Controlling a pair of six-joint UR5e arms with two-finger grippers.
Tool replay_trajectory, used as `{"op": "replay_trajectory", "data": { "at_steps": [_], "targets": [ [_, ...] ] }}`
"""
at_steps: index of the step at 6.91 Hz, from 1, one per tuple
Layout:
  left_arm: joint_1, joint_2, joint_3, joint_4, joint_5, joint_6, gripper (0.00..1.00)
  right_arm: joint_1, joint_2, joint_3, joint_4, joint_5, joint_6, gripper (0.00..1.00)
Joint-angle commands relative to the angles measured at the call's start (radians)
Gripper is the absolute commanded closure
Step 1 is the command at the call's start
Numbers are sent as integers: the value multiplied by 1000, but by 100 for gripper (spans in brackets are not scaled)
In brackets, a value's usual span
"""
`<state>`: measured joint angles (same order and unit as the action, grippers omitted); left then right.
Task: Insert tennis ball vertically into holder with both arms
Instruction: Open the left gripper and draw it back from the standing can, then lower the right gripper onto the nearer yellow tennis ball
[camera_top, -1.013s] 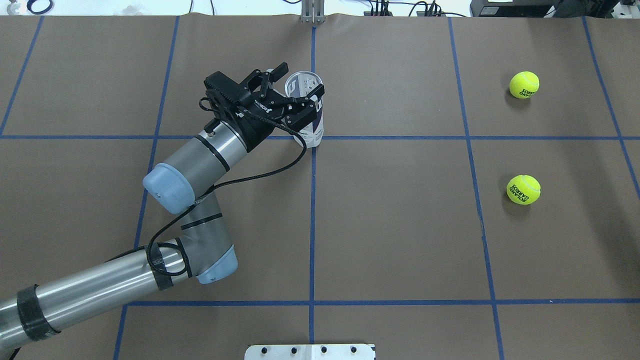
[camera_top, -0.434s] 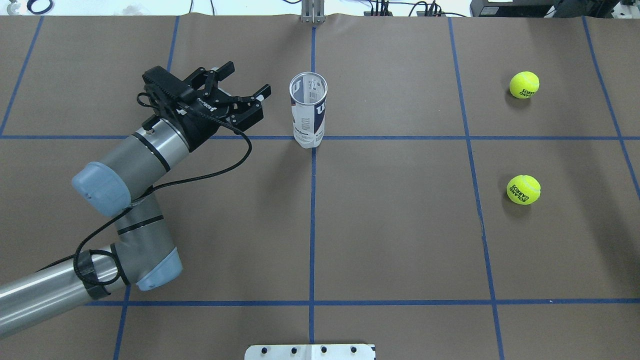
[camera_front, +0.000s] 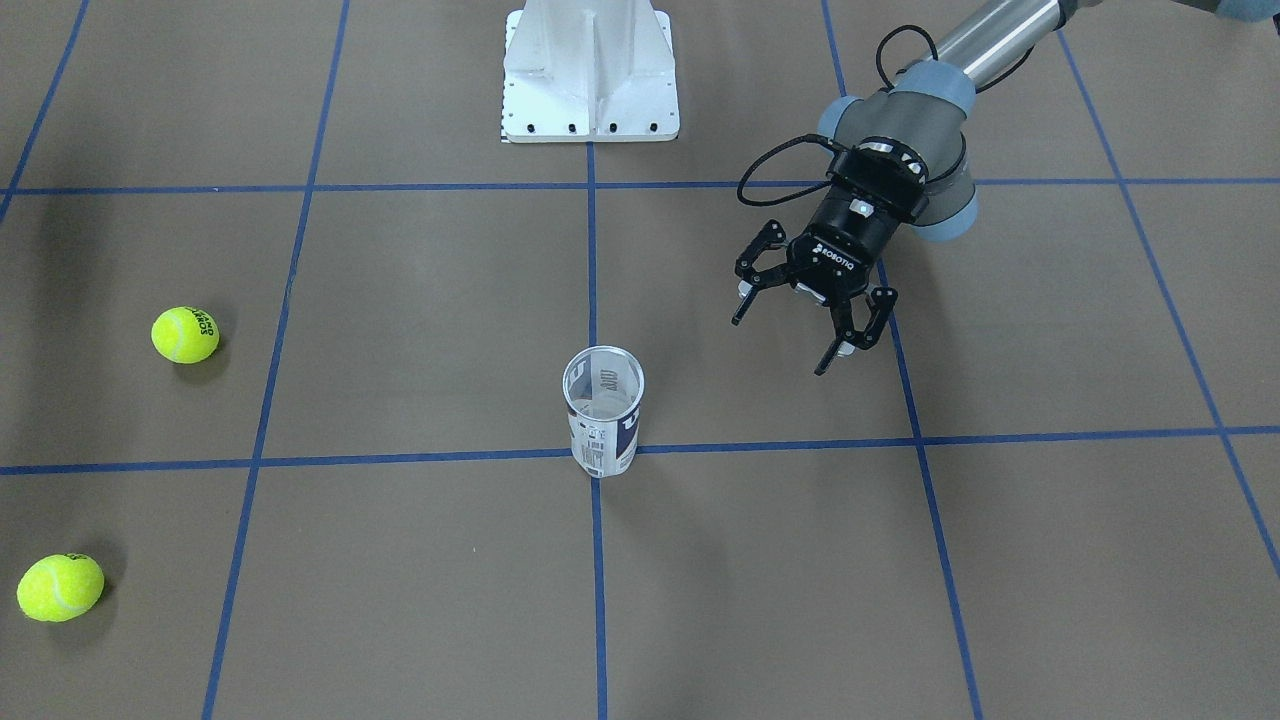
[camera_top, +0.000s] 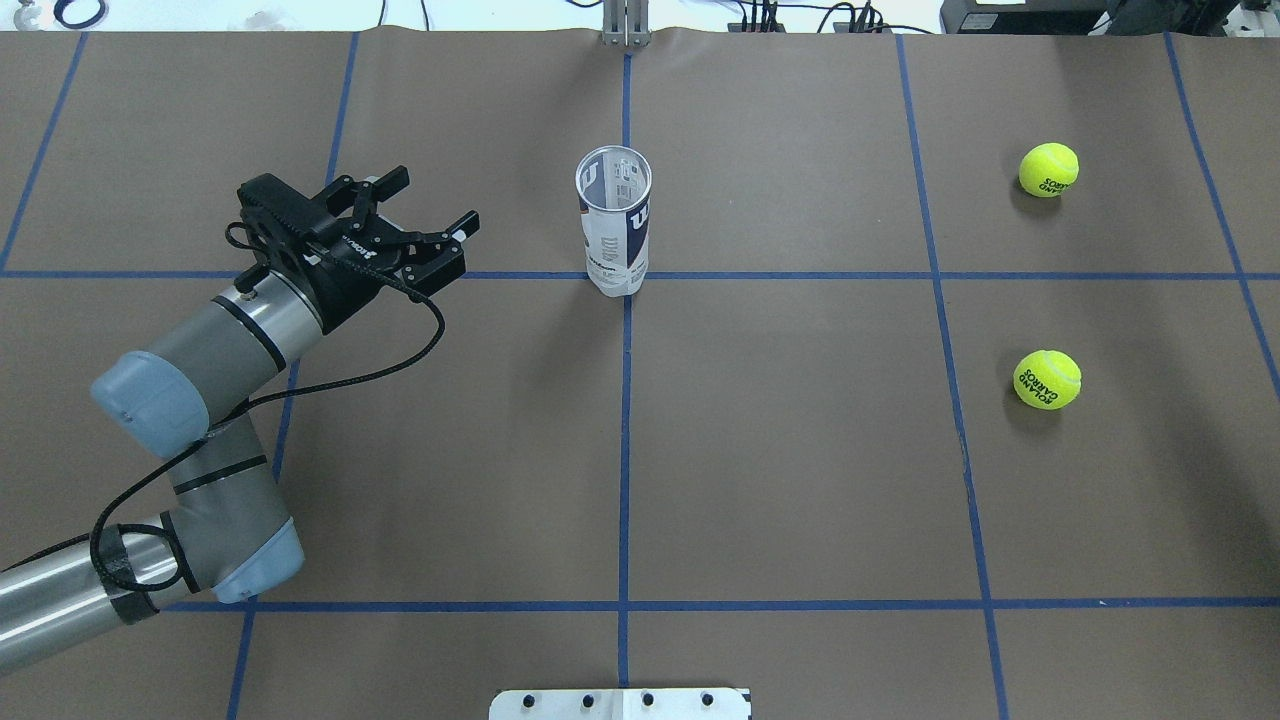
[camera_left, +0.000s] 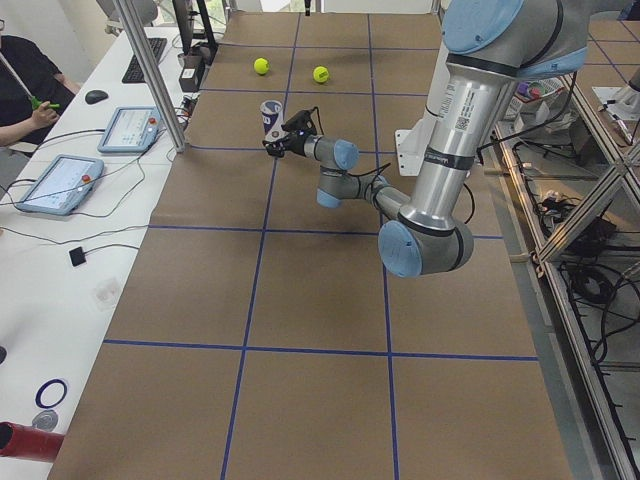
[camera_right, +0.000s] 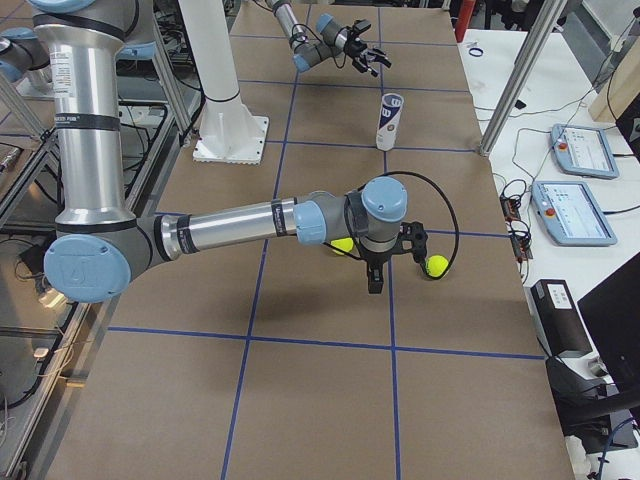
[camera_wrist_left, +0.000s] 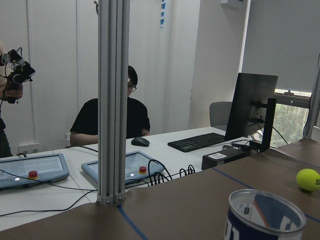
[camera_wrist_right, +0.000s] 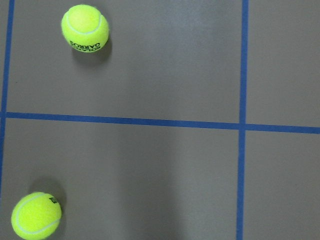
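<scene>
Left fingers (camera_front: 866, 322) spread, empty, apart from holder (camera_top: 615, 230), right fingers (camera_right: 374, 278) also spread

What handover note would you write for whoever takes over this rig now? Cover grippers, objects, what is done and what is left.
Left gripper: open, empty, apart from the holder.
Right gripper: over the table near the balls; open.
Holder: upright, mid-table, empty.
Done: nothing inserted; both balls lie on the table.
Left: grasp a ball, drop it into the holder.
</scene>
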<state>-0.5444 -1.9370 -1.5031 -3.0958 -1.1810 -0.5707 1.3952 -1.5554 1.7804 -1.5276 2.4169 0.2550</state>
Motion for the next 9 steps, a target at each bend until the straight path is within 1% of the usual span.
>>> {"op": "replay_trajectory", "data": {
  "at_steps": [1,2,4,9],
  "targets": [
    [4,6,20,0,0,0,1,-219,6,14,198,-74,334,1],
    [4,6,27,0,0,2,1,-299,-5,1,292,-120,389,1],
    [4,6,32,-1,0,2,1,-361,-3,-24,300,-130,389,1],
    [4,7,53,-9,4,3,1,-462,9,-79,300,-131,391,1]
  ]
}}
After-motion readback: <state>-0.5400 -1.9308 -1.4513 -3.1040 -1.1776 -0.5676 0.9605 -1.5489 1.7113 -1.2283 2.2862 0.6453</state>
